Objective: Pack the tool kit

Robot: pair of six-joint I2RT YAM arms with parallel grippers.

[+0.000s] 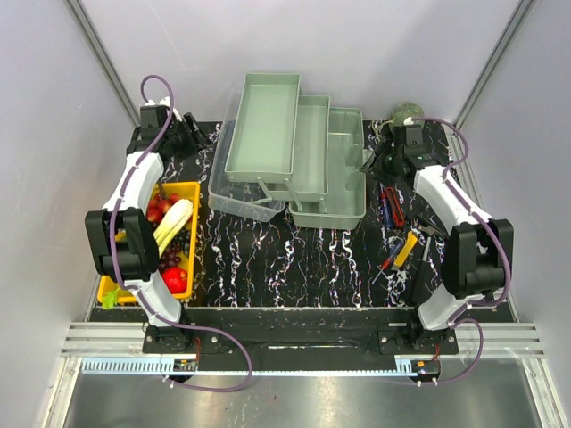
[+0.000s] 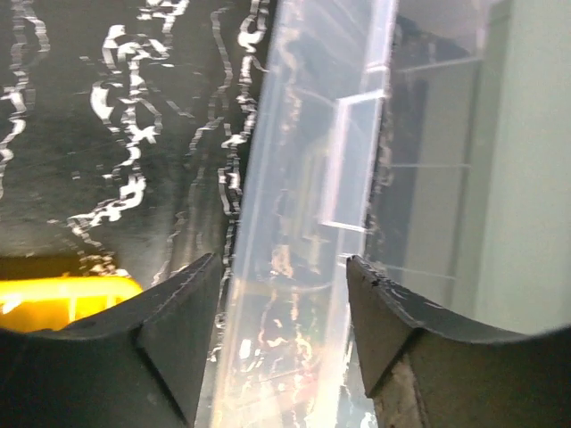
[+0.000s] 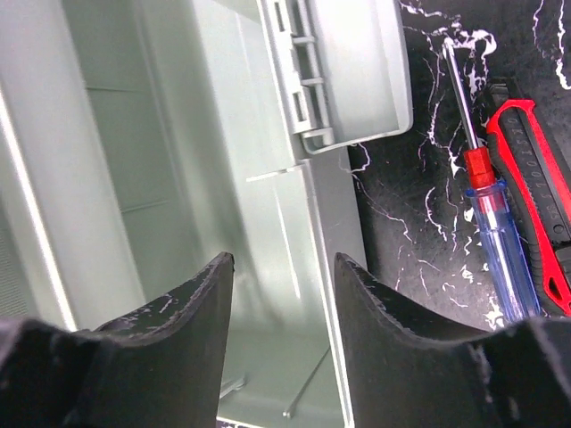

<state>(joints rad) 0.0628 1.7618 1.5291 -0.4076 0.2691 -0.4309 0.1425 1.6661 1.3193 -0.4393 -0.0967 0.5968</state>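
Here the left gripper (image 2: 281, 267) stands parted just left of the rim of the lid (image 2: 303, 160). The right gripper (image 3: 284, 263), parted and holding nothing, hovers over the one toolbox (image 1: 343, 178), far-centre on the desk (image 1: 294, 259). Its long axis runs near-to-far, with two trays (image 1: 263, 120) fanned leftward. Screwdrivers, one red knife (image 3: 535, 169) and other tools lie to its right.

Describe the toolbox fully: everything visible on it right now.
The toolbox is pale grey-green plastic. It sits open at the far middle of the black marbled table, its fold-out trays stepped out in tiers and looking empty. Its translucent lid lies folded back on the left. The left pincer is just left of the lid's edge and the right pincer straddles the box's right wall, both open; contact is unclear.
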